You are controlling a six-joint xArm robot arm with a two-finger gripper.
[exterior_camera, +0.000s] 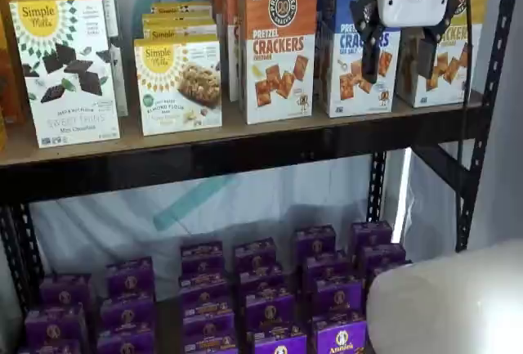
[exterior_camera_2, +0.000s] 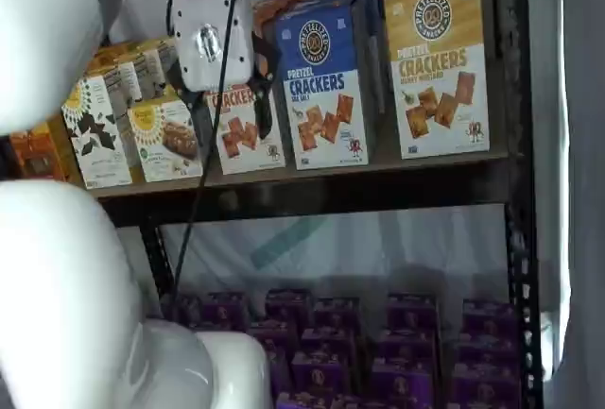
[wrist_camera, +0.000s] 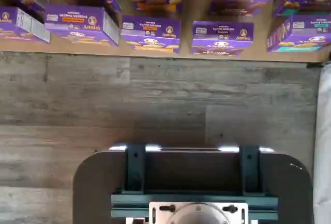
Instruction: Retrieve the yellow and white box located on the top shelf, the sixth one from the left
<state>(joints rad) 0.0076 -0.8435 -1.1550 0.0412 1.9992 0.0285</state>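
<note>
The yellow and white box (exterior_camera: 454,66) stands at the right end of the top shelf (exterior_camera: 245,135), half hidden behind my gripper. It shows whole in a shelf view (exterior_camera_2: 438,64), on the tan board (exterior_camera_2: 312,178). My gripper (exterior_camera: 399,72) hangs in front of the shelf, its white body up high. Its two black fingers stand open with a plain gap and nothing between them. It is level with the cartons but in front of them, not touching. In a shelf view the gripper (exterior_camera_2: 227,111) covers the orange carton. The wrist view shows the fingers but not the yellow and white box.
A blue-and-white cracker carton (exterior_camera: 343,68) and an orange-and-white one (exterior_camera: 276,43) stand left of the target, then Simple Mills boxes (exterior_camera: 69,68). Purple boxes (exterior_camera: 270,305) fill the lower level. A black upright (exterior_camera: 484,109) flanks the target. My white arm (exterior_camera_2: 57,267) fills a corner.
</note>
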